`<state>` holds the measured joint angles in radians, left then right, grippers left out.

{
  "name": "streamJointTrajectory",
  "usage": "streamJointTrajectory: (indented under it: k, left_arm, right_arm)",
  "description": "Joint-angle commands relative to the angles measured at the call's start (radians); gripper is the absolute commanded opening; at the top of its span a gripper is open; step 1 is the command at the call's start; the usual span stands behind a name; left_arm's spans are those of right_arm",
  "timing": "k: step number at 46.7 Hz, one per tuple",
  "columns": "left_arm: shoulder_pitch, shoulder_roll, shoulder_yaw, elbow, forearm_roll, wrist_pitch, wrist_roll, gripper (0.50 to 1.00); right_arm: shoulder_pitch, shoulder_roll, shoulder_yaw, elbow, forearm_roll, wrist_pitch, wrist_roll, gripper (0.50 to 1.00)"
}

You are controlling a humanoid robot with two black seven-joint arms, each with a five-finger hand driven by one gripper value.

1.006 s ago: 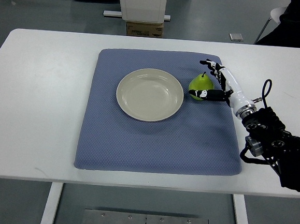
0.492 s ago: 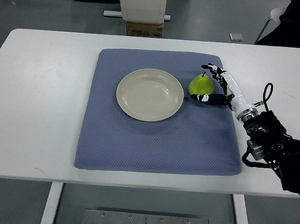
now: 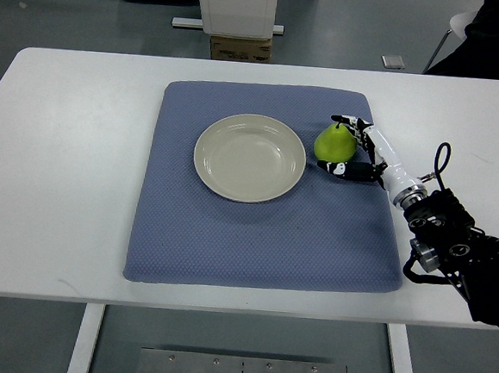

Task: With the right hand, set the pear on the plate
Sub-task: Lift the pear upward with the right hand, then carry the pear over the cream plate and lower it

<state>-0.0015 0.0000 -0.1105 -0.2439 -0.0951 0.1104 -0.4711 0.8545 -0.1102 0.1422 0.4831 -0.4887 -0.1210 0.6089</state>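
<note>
We see the green pear [image 3: 334, 142] standing on the blue mat [image 3: 263, 239], right of centre in the frame and just beside the right rim of the cream plate [image 3: 249, 157], which lies empty at the middle of the mat. The right hand [image 3: 354, 148] reaches in from the lower right of the frame, its black forearm crossing the white table [image 3: 70, 155] and the mat's right edge, its white wrist angled up and to the left. Its fingers [image 3: 337, 167] curl around the pear's right side (one dark fingertip near the stem at the top, another under the fruit's lower left), so the hand looks closed on the pear, though we cannot tell how firm the contact is. The pear sits upright, stem pointing toward the top of the frame, not on the plate. Above the table, at the top of the frame, a cardboard box [image 3: 240, 48] rests on the grey floor.
</note>
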Motion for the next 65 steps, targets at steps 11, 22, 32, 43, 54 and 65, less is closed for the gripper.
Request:
streamJointTrajectory:
  k: [11,22,32,43,54,65]
  left_arm:
    - [0.0,0.0,0.0,0.0,0.0,0.0,0.0,1.0]
    - [0.0,0.0,0.0,0.0,0.0,0.0,0.0,1.0]
    - [0.0,0.0,0.0,0.0,0.0,0.0,0.0,1.0]
    - [0.0,0.0,0.0,0.0,0.0,0.0,0.0,1.0]
    - [0.0,0.0,0.0,0.0,0.0,0.0,0.0,1.0]
    - [0.0,0.0,0.0,0.0,0.0,0.0,0.0,1.0]
  right_arm:
    - [0.005,-0.002,-0.026,0.0,0.001,0.001,-0.04,0.5]
    - [0.035,0.0,0.033,0.0,0.005,-0.009,-0.07,0.5]
    - [0.118,-0.002,0.046,0.002,0.013,-0.006,-0.104,0.5]
    - [0.182,-0.002,0.047,0.017,0.016,0.018,-0.126,0.5]
    - [0.215,0.015,0.048,0.026,0.018,0.089,-0.127,0.5]
    - [0.23,0.058,0.048,0.035,0.018,0.164,-0.126,0.5]
